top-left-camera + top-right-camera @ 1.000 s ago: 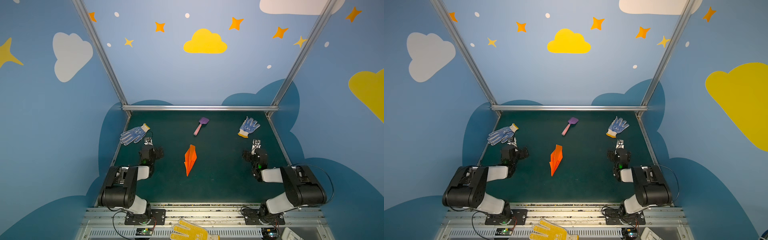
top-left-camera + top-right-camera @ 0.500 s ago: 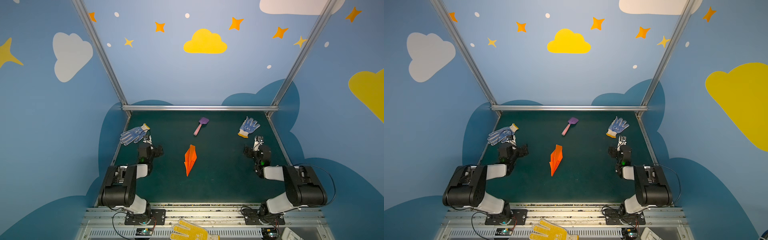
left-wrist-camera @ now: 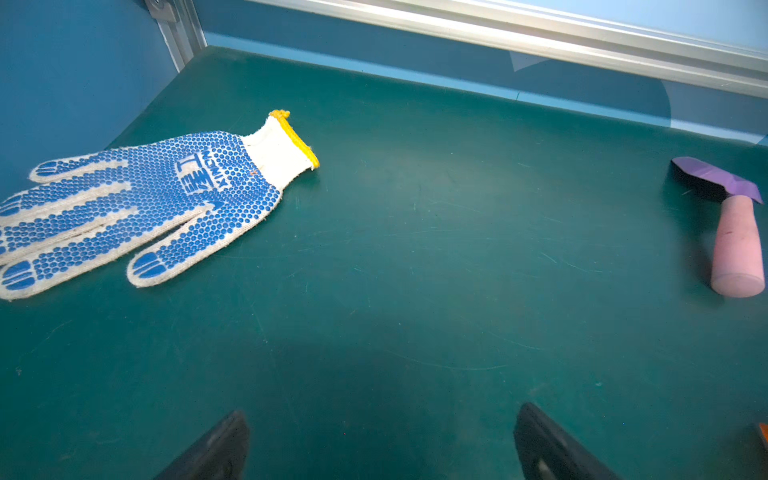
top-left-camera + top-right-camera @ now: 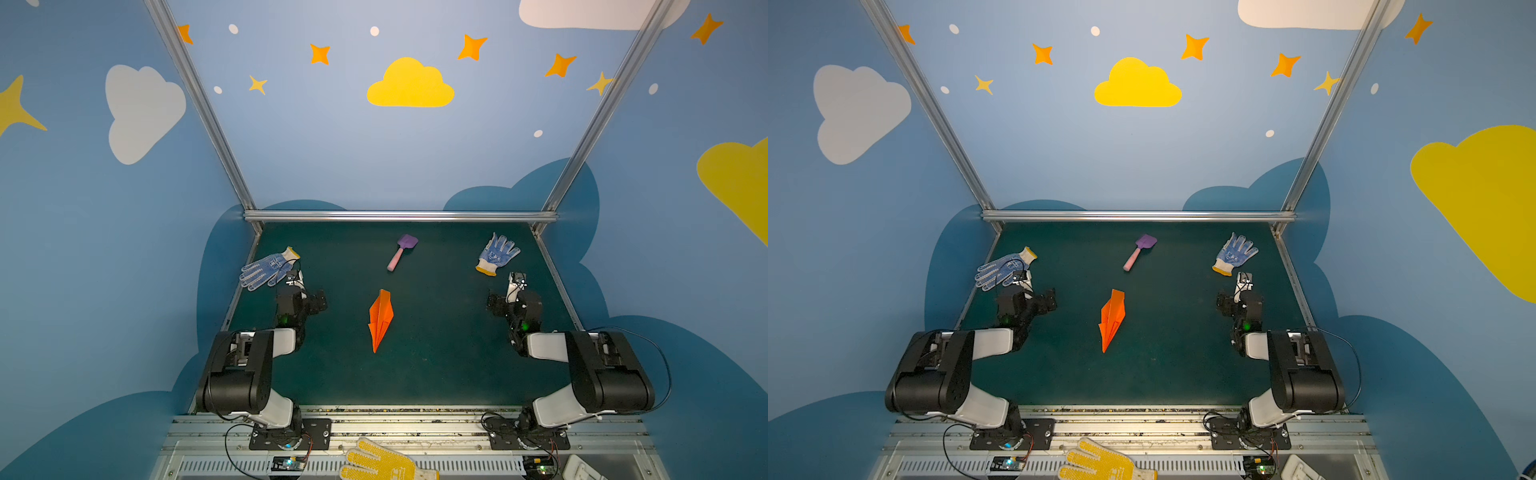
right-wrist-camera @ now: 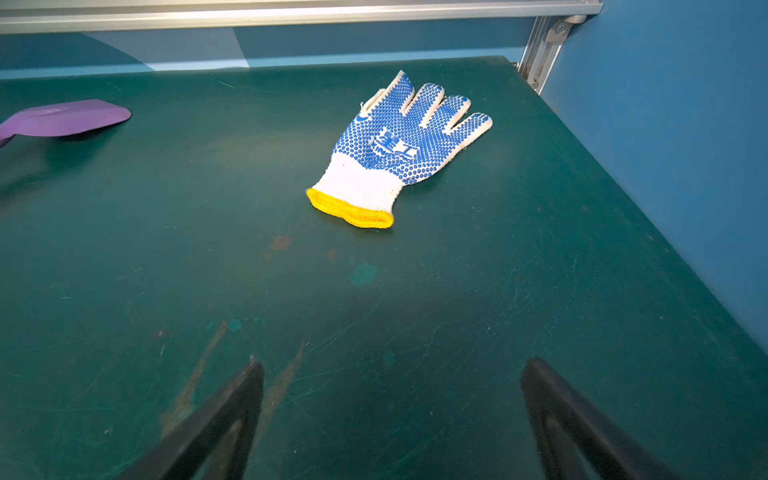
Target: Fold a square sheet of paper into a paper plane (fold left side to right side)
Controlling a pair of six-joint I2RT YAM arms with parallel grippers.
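The orange sheet of paper lies as a slim, pointed paper plane (image 4: 380, 320) (image 4: 1112, 320) in the middle of the green mat, its tip towards the front edge. Nothing touches it. My left gripper (image 4: 302, 298) (image 4: 1027, 300) hovers well to its left, open, with only bare mat between the fingers in the left wrist view (image 3: 382, 413). A sliver of orange paper (image 3: 764, 441) shows at that view's edge. My right gripper (image 4: 515, 299) (image 4: 1241, 301) is well to the plane's right, also open over bare mat (image 5: 395, 365).
A blue-dotted glove (image 4: 268, 270) (image 3: 145, 199) lies at the mat's left edge, and another (image 4: 496, 254) (image 5: 403, 145) at the back right. A purple-headed pink spatula (image 4: 401, 251) (image 3: 735, 232) lies behind the plane. A yellow glove (image 4: 382, 461) rests on the front rail.
Both grippers have drawn a little towards the back of the mat, staying open. The paper plane has not moved.
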